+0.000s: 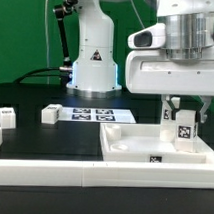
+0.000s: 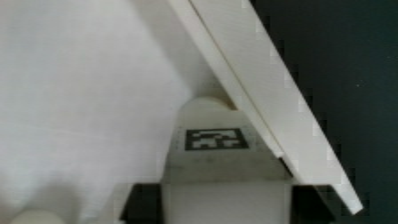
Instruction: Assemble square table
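While the arm hangs straight down, its jaws clasp an upright leg beside the tabletop rim.

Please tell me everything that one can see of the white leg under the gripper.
The leg is a short white peg, plastic by its look, with black-and-white square tags on its sides. It stands upright inside the square table top, in the corner on the exterior view's right, close beside the raised rim. The gripper reaches down over it, one finger on each side; the fingers press it.
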`<state>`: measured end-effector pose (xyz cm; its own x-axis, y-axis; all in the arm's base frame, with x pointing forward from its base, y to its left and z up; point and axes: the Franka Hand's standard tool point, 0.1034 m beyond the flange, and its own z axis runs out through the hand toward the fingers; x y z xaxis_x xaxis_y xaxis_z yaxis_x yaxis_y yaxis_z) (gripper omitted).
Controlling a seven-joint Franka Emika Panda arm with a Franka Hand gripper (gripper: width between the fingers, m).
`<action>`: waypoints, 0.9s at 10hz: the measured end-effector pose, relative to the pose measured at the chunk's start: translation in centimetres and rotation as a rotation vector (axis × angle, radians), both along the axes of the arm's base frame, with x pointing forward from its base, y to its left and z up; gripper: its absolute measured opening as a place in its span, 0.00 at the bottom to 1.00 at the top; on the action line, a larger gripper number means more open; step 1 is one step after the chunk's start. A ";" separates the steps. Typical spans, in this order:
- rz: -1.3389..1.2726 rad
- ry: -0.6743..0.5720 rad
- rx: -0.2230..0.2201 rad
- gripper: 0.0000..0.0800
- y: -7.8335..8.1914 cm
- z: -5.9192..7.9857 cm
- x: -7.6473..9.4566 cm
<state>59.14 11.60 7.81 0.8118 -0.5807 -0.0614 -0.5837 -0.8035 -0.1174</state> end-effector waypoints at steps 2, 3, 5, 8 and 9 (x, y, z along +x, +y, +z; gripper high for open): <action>-0.139 0.018 0.003 0.36 0.0 0.0 0.0; -0.184 0.023 0.003 0.36 0.0 0.0 0.0; -0.418 0.043 0.026 0.36 0.1 0.0 0.0; -0.697 0.057 0.066 0.36 0.2 -0.1 0.0; -0.782 0.070 0.076 0.36 0.3 -0.1 0.0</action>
<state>59.15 11.89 7.71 0.1622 -0.9737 -0.1599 -0.9842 -0.1479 -0.0977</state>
